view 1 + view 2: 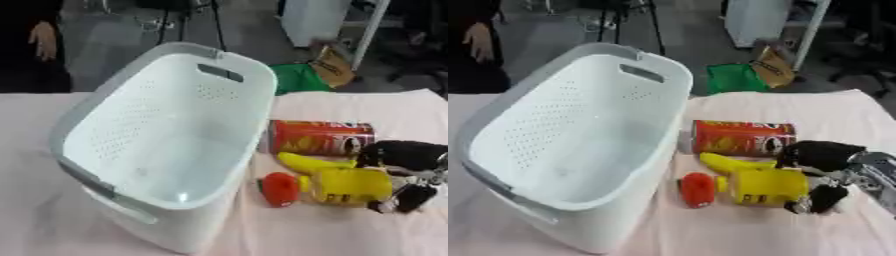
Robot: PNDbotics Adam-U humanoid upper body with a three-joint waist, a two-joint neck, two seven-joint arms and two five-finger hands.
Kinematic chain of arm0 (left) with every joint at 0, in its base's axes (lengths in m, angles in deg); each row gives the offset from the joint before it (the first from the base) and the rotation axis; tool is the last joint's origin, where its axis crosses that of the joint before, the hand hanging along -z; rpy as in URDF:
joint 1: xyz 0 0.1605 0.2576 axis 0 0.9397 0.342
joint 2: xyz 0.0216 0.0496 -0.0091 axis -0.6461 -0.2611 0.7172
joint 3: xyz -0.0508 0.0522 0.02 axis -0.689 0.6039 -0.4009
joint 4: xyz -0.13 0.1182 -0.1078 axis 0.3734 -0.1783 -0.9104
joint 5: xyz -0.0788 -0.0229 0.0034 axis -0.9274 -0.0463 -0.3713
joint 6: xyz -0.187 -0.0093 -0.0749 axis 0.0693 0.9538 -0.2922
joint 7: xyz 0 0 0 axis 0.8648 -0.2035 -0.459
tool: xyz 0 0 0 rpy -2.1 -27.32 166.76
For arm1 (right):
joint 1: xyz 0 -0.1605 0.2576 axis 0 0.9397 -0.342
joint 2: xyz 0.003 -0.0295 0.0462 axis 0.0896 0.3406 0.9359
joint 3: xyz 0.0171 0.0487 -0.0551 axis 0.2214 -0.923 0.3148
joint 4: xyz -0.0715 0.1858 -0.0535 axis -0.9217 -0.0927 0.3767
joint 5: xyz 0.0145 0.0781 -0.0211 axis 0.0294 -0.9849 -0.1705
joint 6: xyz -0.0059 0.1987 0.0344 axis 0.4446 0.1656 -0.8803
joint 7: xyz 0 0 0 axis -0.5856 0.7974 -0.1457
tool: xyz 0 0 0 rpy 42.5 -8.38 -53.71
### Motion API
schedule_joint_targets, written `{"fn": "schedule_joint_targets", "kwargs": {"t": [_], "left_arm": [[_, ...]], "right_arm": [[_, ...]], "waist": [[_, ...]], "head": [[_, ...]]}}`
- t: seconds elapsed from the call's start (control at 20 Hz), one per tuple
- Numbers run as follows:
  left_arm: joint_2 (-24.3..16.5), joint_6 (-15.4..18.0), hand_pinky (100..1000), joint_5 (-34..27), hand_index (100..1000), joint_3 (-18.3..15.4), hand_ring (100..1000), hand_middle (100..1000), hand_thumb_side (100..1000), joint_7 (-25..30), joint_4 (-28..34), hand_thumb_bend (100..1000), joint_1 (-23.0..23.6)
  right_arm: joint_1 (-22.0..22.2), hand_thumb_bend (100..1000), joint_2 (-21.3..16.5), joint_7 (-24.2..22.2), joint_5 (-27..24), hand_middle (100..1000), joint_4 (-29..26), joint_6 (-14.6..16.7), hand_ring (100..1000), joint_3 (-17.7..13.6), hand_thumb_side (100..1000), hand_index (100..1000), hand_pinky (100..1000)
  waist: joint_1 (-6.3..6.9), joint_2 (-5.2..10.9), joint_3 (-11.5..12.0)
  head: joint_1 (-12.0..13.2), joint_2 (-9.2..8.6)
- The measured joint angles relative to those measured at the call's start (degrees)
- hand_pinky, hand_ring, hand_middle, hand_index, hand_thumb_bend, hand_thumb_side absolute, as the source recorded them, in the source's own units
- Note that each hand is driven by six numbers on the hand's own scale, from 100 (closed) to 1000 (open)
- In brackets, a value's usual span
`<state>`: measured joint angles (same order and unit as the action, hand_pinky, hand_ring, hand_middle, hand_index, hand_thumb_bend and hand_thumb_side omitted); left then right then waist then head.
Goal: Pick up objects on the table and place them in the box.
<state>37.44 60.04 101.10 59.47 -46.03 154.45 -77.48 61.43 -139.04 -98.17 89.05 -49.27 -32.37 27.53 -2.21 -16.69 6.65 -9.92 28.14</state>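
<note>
1. While I look down at the counter (367,107) with its pale pink cloth cover, the big white perforated plastic basket (166,130) with grey handles fills the left and centre; I see nothing inside it.
2. Just right of the basket lies a red cylindrical crisp can (741,138) on its side, its near end close to the basket wall.
3. In front of the can: a yellow banana-shaped item (728,163), then a yellow bottle (769,186) on its side, touching or nearly touching the banana shape.
4. A small red rounded object (697,190) sits just left of the yellow bottle, near the basket's base. I can't make out what it is.
5. My right robot hand (820,160) comes in from the right edge, black with a silver wrist. It sits at the right end of the yellow bottle, one part over the top and dark fingers (822,199) below the bottle's end. It's around the bottle's end, but I cannot tell if the hold is complete.
6. Left robot hand: not visible in either view.
7. Beyond the counter's far edge, a green bag (297,78) on the floor.
</note>
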Motion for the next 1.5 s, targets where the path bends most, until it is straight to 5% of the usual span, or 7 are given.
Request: {"fn": "schedule_joint_targets", "kwargs": {"t": [1.5], "left_arm": [[0.0, 0.0, 903, 0.0, 1000, 0.0, 945, 1000, 1000, 0.0, 0.0, 222, 0.0]], "right_arm": [[4.9, 100, -6.1, 2.2, -8.7, 810, -8.6, -3.4, 1000, -3.7, 587, 473, 1000]], "waist": [[0.04, 0.43, -1.0]], "head": [[1.4, -0.08]]}}
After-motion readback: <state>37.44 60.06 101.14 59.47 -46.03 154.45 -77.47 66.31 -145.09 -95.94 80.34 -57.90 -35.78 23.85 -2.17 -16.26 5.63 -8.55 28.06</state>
